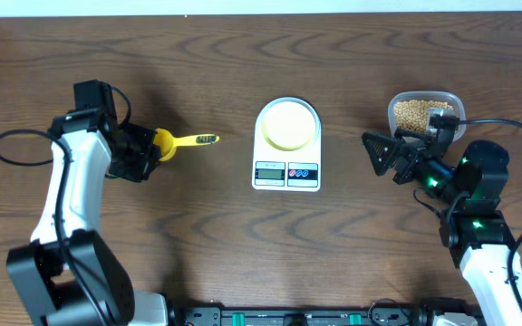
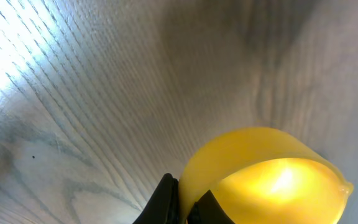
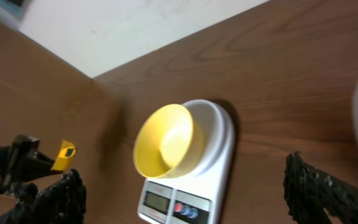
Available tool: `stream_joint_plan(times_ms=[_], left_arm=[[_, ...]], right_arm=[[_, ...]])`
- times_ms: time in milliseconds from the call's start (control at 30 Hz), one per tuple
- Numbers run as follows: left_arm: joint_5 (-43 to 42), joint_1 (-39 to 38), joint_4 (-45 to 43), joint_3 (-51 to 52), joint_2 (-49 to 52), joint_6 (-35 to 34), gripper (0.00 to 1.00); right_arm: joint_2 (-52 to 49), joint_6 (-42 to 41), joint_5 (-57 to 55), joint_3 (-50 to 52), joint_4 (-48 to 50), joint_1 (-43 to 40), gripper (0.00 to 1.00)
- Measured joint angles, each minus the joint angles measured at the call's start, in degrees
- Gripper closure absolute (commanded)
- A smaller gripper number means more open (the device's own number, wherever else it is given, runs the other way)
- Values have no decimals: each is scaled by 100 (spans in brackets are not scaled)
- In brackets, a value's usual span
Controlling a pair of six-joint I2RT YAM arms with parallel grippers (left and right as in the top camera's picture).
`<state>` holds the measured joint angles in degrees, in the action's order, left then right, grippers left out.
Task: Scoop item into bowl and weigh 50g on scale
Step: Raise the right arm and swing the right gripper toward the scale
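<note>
Starting with the overhead view, one white flat digital scale (image 1: 286, 172) is seen in the middle of the dark wooden surface (image 1: 243, 254), with one pale-yellow shallow round bowl (image 1: 288, 124) set on its platform. The small round tan beans (image 1: 415, 111), too many to be counted, are heaped in one clear plastic container (image 1: 459, 104) on the right arm's side, well apart from the bowl. The left tool (image 1: 145, 149) is closed on the cup end of one yellow plastic scoop (image 1: 184, 140), whose handle points toward the scale. The right tool (image 1: 381, 154) is spread fully and holds nothing.

In the left wrist view, the scoop's thin wall is seen pinched between two black fingertips (image 2: 166, 199), above bare wood.

In the right wrist view, the bowl (image 3: 166, 140) is shown empty on the scale (image 3: 219, 155), with one grey display and three round buttons.

The beans are judged light, hard and smooth, so rolling and bouncing are to be expected. They are better lifted in a level scoop than pinched. The scoop is judged light and stiff, and its handle is judged the surer hold.
</note>
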<state>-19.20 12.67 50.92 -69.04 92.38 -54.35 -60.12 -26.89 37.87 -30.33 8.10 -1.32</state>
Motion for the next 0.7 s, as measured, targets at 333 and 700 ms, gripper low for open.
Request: stream_joint_plan(times_ms=[333, 700], left_arm=[[-61, -2, -2, 0, -507, -44, 93], [-214, -452, -68, 0, -505, -74, 93]], right_arm=[[-48, -796, 140, -2, 138, 0, 1], [-107, -1392, 116, -4, 125, 221, 1]])
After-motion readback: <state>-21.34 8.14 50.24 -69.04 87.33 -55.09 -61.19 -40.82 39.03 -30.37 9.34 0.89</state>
